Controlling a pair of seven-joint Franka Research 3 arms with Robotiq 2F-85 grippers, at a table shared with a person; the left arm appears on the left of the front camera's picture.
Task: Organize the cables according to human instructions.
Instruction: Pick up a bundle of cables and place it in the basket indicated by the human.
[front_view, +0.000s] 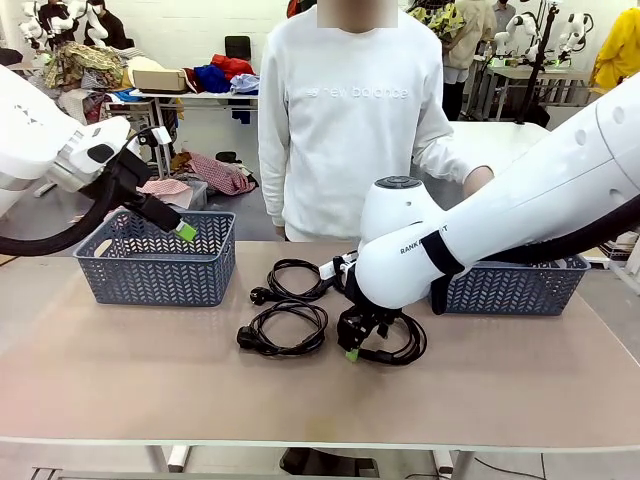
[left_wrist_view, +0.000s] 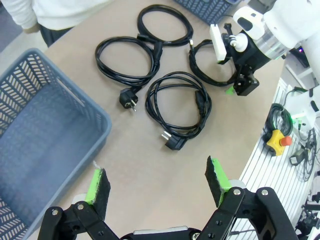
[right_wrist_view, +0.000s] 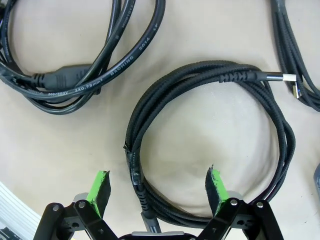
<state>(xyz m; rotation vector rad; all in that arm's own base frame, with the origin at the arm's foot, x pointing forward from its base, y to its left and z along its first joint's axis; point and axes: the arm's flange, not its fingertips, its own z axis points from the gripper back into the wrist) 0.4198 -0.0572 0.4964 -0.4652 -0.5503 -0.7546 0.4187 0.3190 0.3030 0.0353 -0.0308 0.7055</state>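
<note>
The right pincer (right_wrist_view: 160, 182) hangs low over the near right cable (right_wrist_view: 210, 67), jaws wide and straddling one side of the coil, probably lined up to close on it. The other cables (left_wrist_view: 202, 102) lie coiled just left and beyond it on the tan table (front_view: 120, 370). The left pincer (front_view: 182, 230) hovers open and empty above the left basket (front_view: 150, 270), likely the drop-off. At the far side a person (front_view: 345, 120) stands with one hand (front_view: 478, 180) seemingly near the right basket (front_view: 540, 290); behind is a cluttered room with heaped clothes

White wall (front_view: 200, 30), clothes-heaped table (front_view: 190, 95), grey floor (front_view: 212, 130).

Rt arm (front_view: 520, 200) hides much of rt basket (front_view: 525, 290) & part of one cable (front_view: 408, 347).
</note>
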